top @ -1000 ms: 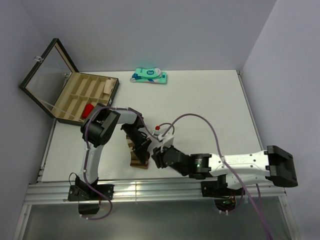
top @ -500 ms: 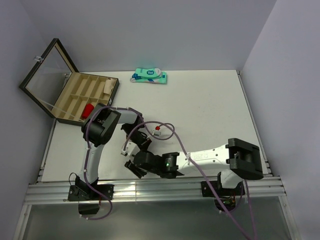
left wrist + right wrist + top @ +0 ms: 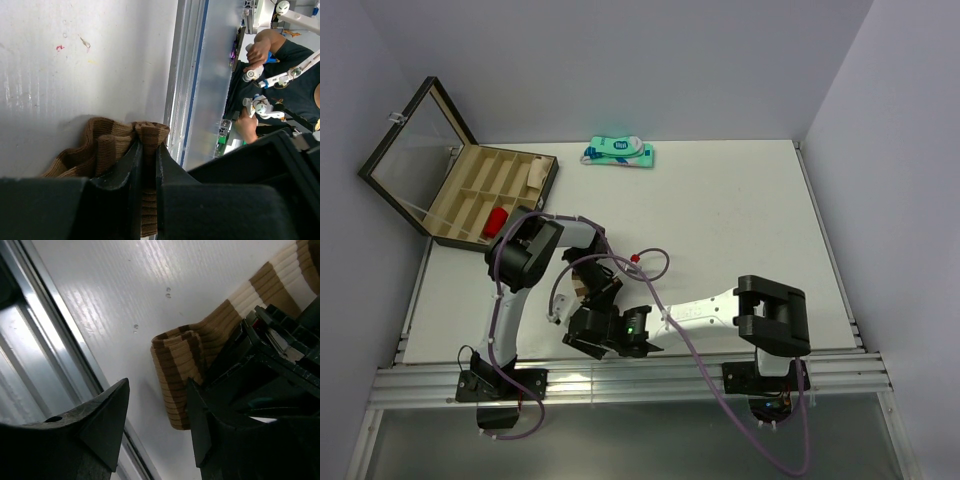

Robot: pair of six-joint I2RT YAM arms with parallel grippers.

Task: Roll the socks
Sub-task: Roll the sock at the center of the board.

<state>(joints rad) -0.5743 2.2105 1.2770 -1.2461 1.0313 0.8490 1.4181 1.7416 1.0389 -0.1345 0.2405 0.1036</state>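
Note:
The brown sock (image 3: 107, 150) with tan bands lies bunched near the table's front edge, and only a small part of it (image 3: 582, 290) shows from above. My left gripper (image 3: 148, 155) is shut on a ribbed fold of it, and in the top view this gripper (image 3: 601, 292) sits over the sock. The sock's folded end (image 3: 177, 375) shows in the right wrist view. My right gripper (image 3: 156, 390) is open there, with the folded end lying between the fingers close to the right finger (image 3: 197, 415). From above, the right gripper (image 3: 578, 338) is at the sock's near-left side.
An open compartment case (image 3: 470, 200) holding a red item (image 3: 498, 218) stands at the far left. A teal-and-white package (image 3: 618, 152) lies at the back. The metal rail (image 3: 187, 75) of the table's front edge runs close beside the sock.
My right arm has swung left along the front edge to the sock's near-left side, and its jaws have widened. My left gripper has kept its hold in place.

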